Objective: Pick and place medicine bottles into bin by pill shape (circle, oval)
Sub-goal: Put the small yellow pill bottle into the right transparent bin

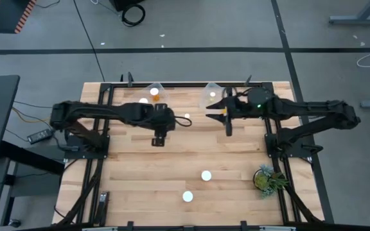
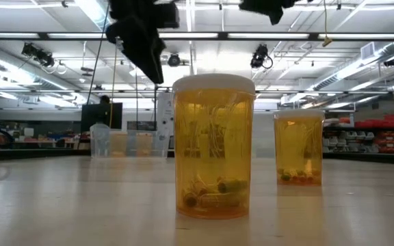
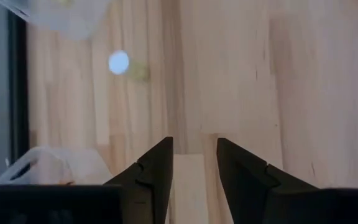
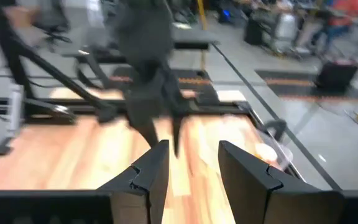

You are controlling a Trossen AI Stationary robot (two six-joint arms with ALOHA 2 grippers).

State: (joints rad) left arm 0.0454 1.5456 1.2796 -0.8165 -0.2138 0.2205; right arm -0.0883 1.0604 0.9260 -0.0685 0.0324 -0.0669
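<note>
Two amber medicine bottles with white caps stand upright on their bases near the table's front, one (image 1: 187, 196) (image 2: 214, 147) nearer than the other (image 1: 206, 175) (image 2: 298, 147). A third bottle (image 1: 187, 117) (image 3: 119, 62) stands alone between the arms. Two clear bins (image 1: 153, 90) (image 1: 211, 96) sit at the far edge, each with a white cap showing inside. My left gripper (image 3: 193, 142) (image 1: 169, 120) hangs open over bare wood, slanting down, short of the lone bottle. My right gripper (image 4: 193, 144) (image 1: 216, 109) is open and nearly level, in front of the right bin, holding nothing.
A green plant in a pot (image 1: 267, 179) stands at the near right corner. Black frame rails (image 1: 108, 128) run along the table's left and right sides. Bare wood (image 1: 191, 151) lies between the arms and the two near bottles.
</note>
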